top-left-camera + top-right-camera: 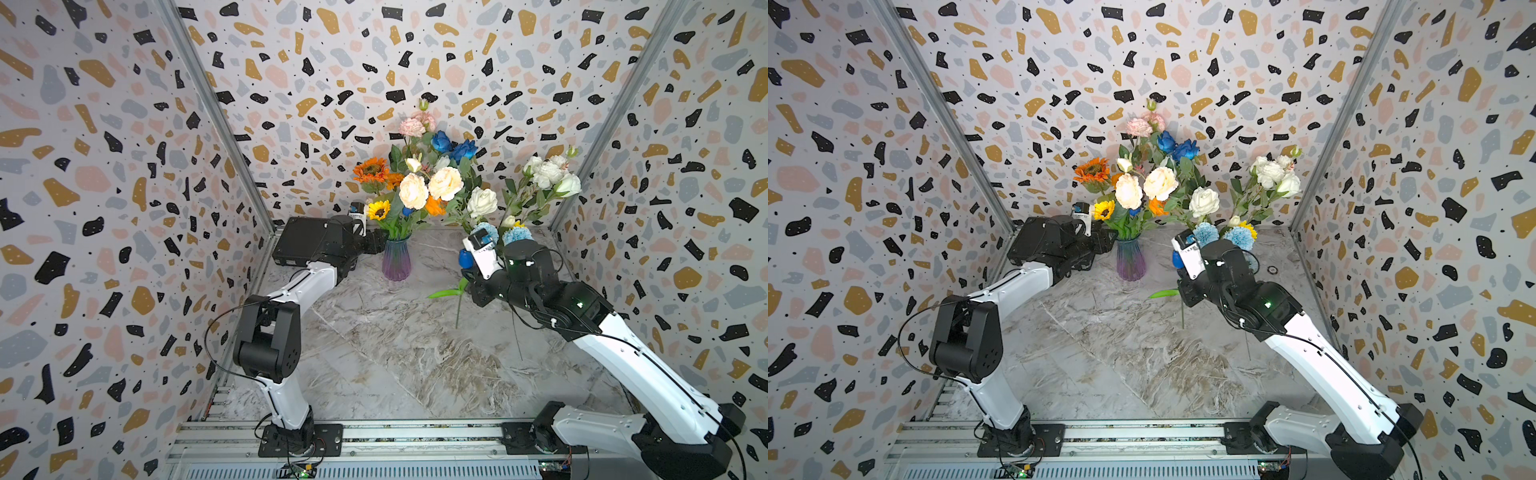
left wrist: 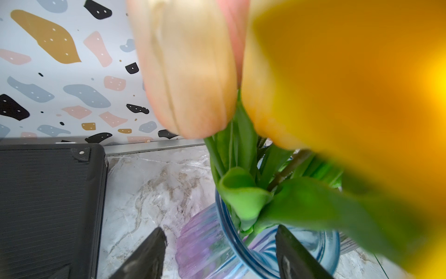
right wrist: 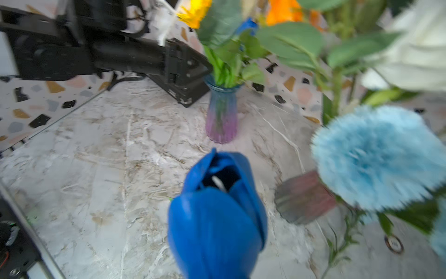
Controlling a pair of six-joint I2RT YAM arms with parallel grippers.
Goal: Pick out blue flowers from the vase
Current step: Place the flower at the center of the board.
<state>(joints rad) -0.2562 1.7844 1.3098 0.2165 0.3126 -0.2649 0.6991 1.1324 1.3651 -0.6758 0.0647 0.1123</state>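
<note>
View from above of a marble-patterned worktop (image 1: 395, 365) enclosed by speckled walls. A ribbed glass vase (image 1: 396, 259), blue at the neck and purple at the base, stands near the middle of the rear edge and holds a full bouquet.

The left jaws stand apart at the vase's neck with its rim between them. In the left wrist view, bare worktop shows between one finger (image 2: 147, 253) and the glass, so they are not clamped on it. A flat black case (image 1: 299, 241) lies in the rear left corner, just behind that arm.

The right jaws are closed on the thin green stem (image 1: 458, 311) of a deep blue bud (image 1: 465, 258). The bud is held up to the right of the vase and apart from it. The stem hangs below the grip with one bright green leaf (image 1: 446, 293).

Two deep blue roses (image 1: 441, 141) sit high at the back of the bouquet. Cream roses (image 1: 445, 183), an orange sunflower (image 1: 371, 169) and a yellow sunflower (image 1: 379, 210) crowd in front of them.

Two pale blue pom-pom heads (image 1: 517, 235) show just behind the right wrist, toward the rear right corner, under leaning white roses (image 1: 552, 174). What they stand in is too blurred to tell. A small ring (image 1: 1272, 269) lies on the worktop near the right edge.

Blurred cream and orange blooms fill most of the left wrist view.
</note>
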